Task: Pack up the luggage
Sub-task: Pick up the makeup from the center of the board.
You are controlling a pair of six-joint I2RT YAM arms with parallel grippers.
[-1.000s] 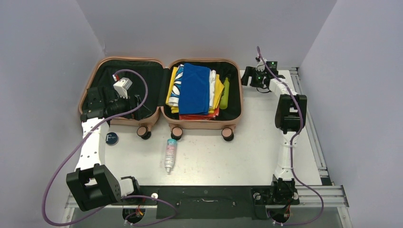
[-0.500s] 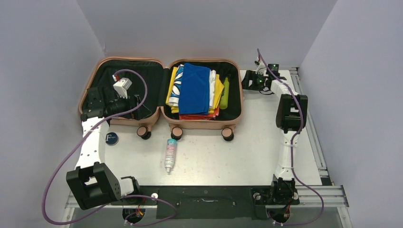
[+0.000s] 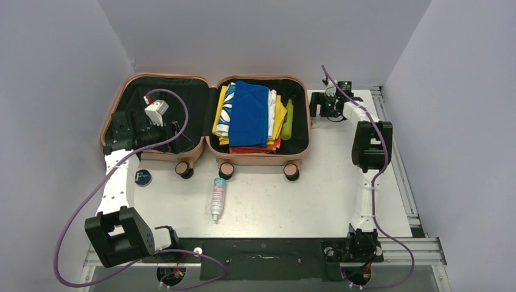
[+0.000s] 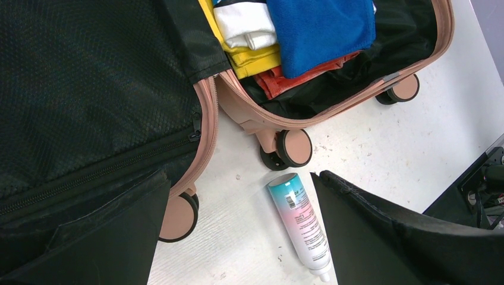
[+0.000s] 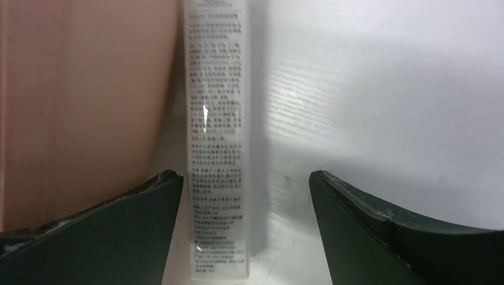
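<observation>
Across table [image 3: 274, 201], luggage [image 3: 255, 160] lies left-right, wheels [image 3: 226, 169] nearside

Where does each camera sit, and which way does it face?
Top: above, behind the bases, facing down at luggage and bottle; both arms show.
Left wrist: over the luggage, facing down at lining, wheels, bottle; open left claw shows.
Right wrist: low beside the luggage, facing a printed pack; open right claw shows.
Top and left wrist share the bottle.

Salmon-pink luggage [image 3: 210, 118], flat open, clothes inside right shell.
</observation>
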